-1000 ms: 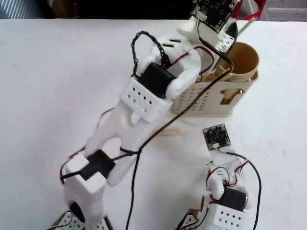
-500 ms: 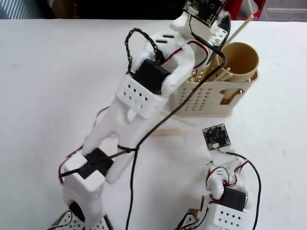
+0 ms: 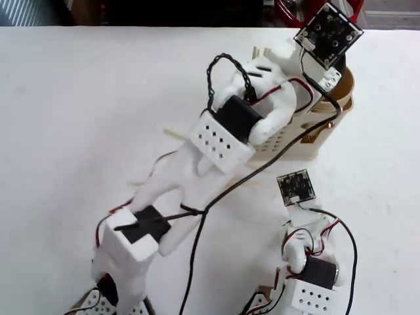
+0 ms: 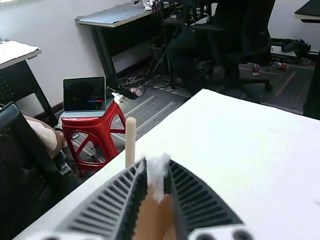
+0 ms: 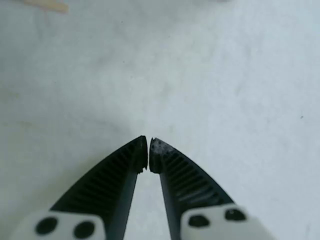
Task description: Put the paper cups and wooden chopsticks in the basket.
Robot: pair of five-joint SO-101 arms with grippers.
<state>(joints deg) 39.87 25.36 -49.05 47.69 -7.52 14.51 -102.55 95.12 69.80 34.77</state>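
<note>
The white table carries everything. The left arm stretches across it from the near edge to the far right, and its wrist hangs over the basket, a cream perforated tub standing on the table's far right part. The right arm sits folded at the near edge, well apart from the basket.

A paper cup stands inside the basket at its right end, with a slice of its tan rim showing past the left arm's wrist.

A few wooden chopsticks lie on the table: one chopstick pokes out from under the left arm, and another chopstick lies just in front of the basket.

The left gripper has its jaws drawn narrow around a tan piece topped by a white wisp (what the piece is, I cannot tell). A wooden stick stands upright just beside one finger.

The right gripper hangs over bare table, tips almost touching and holding nothing, with a chopstick end lying farther off.
</note>
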